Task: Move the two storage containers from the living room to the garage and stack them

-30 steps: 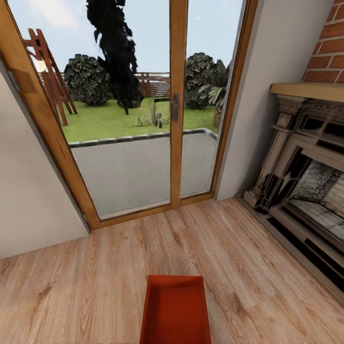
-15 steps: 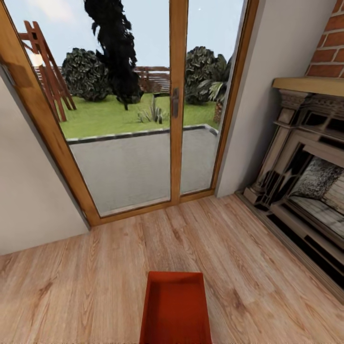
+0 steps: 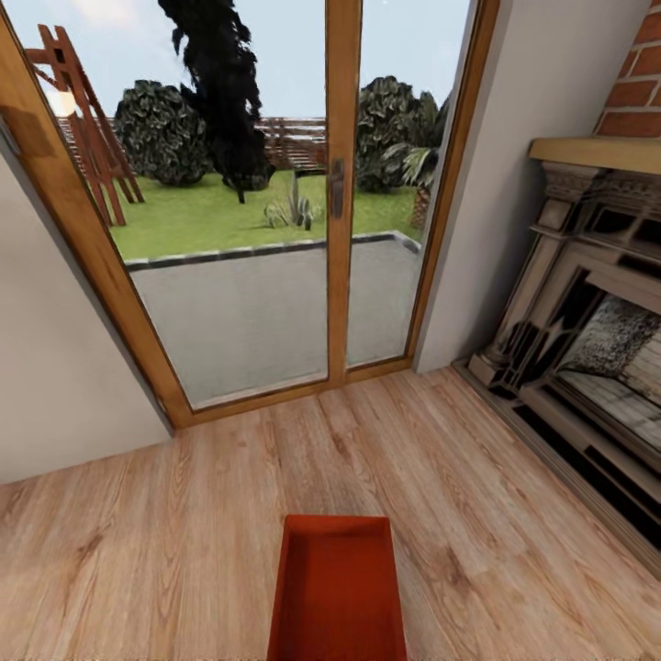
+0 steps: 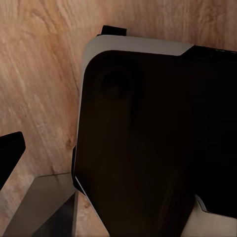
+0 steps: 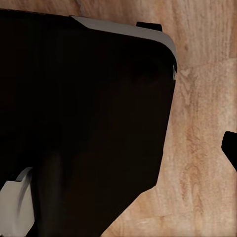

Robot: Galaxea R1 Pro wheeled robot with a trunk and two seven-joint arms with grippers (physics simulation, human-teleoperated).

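- One storage container (image 3: 338,588) is sitting at 6 o'clock, over the living room wood floor (image 3: 184,514).
- Garage stacking is not starting yet.
- Fingers: cannot tell if open or closed.

Matt orange-red plastic container (image 3: 338,592) on grained wood-plank floor (image 3: 184,542)

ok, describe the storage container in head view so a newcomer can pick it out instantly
Start at the wood-framed glass doors facing the garden, then follow the light wood plank floor straight toward the camera. At the bottom centre edge lies the storage container, an open-topped orange-red rectangular bin, the one saturated red thing among the wood and grey stone fireplace.
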